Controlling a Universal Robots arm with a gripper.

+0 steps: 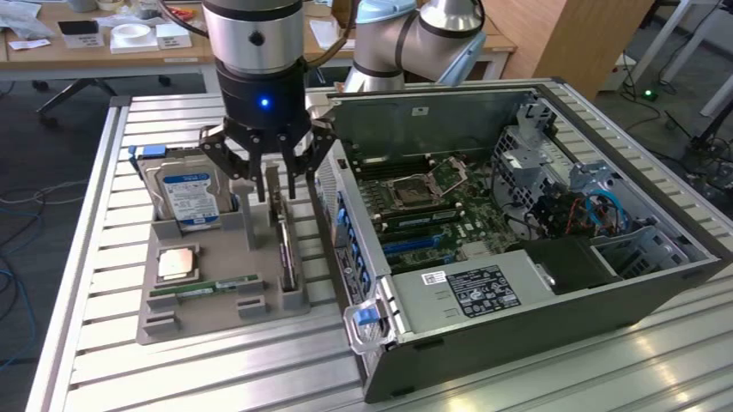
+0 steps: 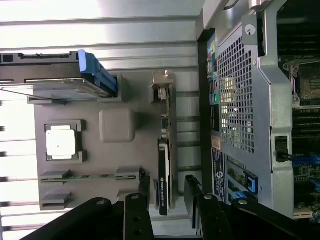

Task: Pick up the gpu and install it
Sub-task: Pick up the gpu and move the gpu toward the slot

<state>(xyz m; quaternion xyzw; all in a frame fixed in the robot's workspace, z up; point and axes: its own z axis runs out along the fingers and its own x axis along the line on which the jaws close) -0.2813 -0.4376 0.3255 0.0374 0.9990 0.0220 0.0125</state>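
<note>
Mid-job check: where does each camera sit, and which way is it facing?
Exterior view: off the arm, raised, looking down across the table at the tray and open computer case; shows the arm and gripper.
Wrist view: on the wrist, looking down past its own open fingers at the gpu standing in the tray.
Shared: gpu, tray, hard drive, computer case.

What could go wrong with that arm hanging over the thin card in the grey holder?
1. The gpu stands on its thin edge; an off-centre grip by the open fingers might tilt it.
2. The computer case wall is close beside it, so a finger could bump it.
</note>
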